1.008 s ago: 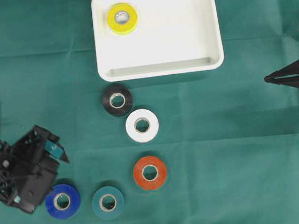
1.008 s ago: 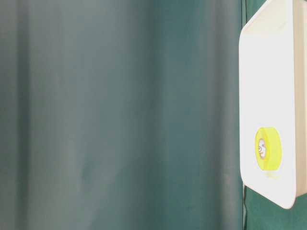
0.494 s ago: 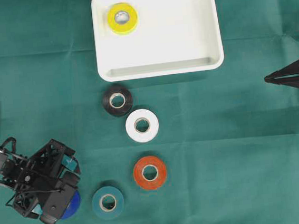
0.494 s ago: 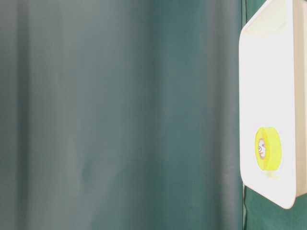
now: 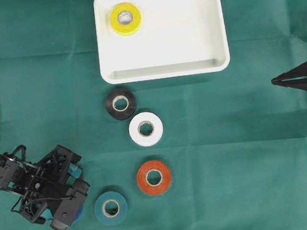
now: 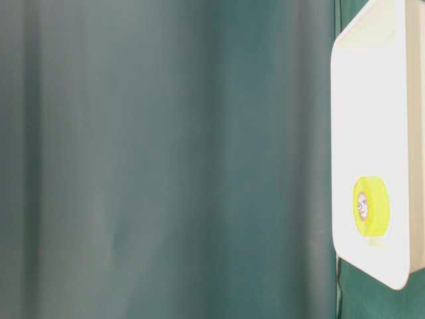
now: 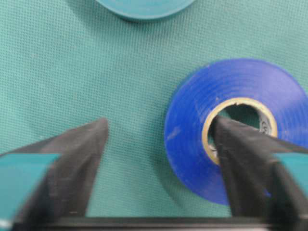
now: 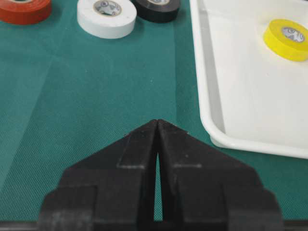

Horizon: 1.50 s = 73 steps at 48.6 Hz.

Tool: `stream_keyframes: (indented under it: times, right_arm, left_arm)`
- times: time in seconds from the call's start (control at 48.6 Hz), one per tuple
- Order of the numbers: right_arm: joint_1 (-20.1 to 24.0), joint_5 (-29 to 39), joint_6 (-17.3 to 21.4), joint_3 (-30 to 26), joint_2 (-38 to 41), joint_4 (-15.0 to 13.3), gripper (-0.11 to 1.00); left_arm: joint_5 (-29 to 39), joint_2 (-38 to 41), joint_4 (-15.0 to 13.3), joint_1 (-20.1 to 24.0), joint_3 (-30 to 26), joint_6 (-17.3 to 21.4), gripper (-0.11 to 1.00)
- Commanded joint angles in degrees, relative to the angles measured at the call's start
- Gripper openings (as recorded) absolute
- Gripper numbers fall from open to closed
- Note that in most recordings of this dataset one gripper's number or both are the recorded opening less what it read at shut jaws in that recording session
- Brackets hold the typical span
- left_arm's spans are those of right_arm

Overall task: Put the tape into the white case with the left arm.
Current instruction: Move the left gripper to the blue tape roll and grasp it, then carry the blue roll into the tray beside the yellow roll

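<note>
A blue tape point(image 7: 190, 144) roll lies flat on the green cloth, mostly hidden under my left gripper point(image 5: 69, 203) in the overhead view. In the left wrist view my left gripper point(image 7: 160, 122) straddles the roll's wall. One fingertip sits inside the cardboard core. The other stands on the cloth outside the roll, a gap away from it. The jaws are open and the roll rests on the cloth. The white case point(image 5: 178, 36) lies at the top centre with a yellow tape point(image 5: 126, 18) in its far left corner. My right gripper point(image 5: 274, 81) is shut and empty at the right edge.
Black point(image 5: 120, 102), white point(image 5: 145, 129), orange point(image 5: 153, 177) and teal point(image 5: 111, 207) tape rolls lie in a loose line between the case and my left gripper. The teal roll is close to the blue one. The right wrist view shows the case's rim point(image 8: 211, 125) ahead to the right.
My left gripper has swung down over the blue roll, covering it from above. Its jaws have narrowed around the roll's wall. The right arm and the other rolls have not moved.
</note>
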Motion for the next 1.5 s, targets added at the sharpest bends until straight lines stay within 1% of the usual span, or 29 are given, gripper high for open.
stream_keyframes:
  times: [0.0, 0.123, 0.165, 0.35, 0.658, 0.761, 0.864, 0.987, 1.254, 1.337, 1.481]
  right_arm:
    - [-0.1, -0.5, 0.2, -0.6, 0.4, 0.0, -0.09]
    - [-0.1, -0.5, 0.2, -0.5, 0.4, 0.0, -0.09]
    - [-0.1, -0.5, 0.2, -0.6, 0.4, -0.1, -0.09]
    - [-0.1, -0.5, 0.2, -0.5, 0.4, 0.0, -0.09]
    - [-0.1, -0.5, 0.2, -0.4, 0.4, 0.0, -0.09]
    - [-0.1, -0.6, 0.2, -0.4, 0.4, 0.0, -0.09]
    - [-0.1, -0.5, 0.2, -0.4, 0.4, 0.0, -0.09]
    - [-0.1, -0.6, 0.2, -0.4, 0.4, 0.0, -0.09]
    - [-0.1, -0.5, 0.2, -0.4, 0.4, 0.0, -0.09]
    - [-0.1, -0.6, 0.2, -0.4, 0.4, 0.0, -0.09]
    - [-0.1, -0.6, 0.2, -0.3, 0.4, 0.0, -0.09]
  left_arm:
    - [-0.3, -1.0, 0.0, 0.2, -1.1, 0.0, 0.66]
    - [-0.2, -0.8, -0.1, -0.2, -1.1, 0.4, 0.30]
    - [-0.2, -1.0, 0.0, -0.2, -1.1, 0.4, 0.24]
    - [0.9, -1.2, -0.1, -0.2, -1.8, 0.0, 0.25]
    - [10.2, -6.0, -0.1, -0.3, -6.9, -1.1, 0.25]
    - [11.8, -7.5, -0.1, -0.2, -8.2, -1.1, 0.25]
    - [12.1, -8.3, 0.1, 1.3, -8.4, -0.8, 0.25]
    - [12.1, -8.4, 0.1, 5.2, -7.8, -0.6, 0.25]
    - [12.0, -8.4, 0.2, 16.3, -7.7, -0.3, 0.25]
    - [11.9, -8.4, 0.2, 20.0, -8.2, 0.7, 0.25]
    - [10.2, -8.4, 0.2, 26.4, -9.1, 4.5, 0.25]
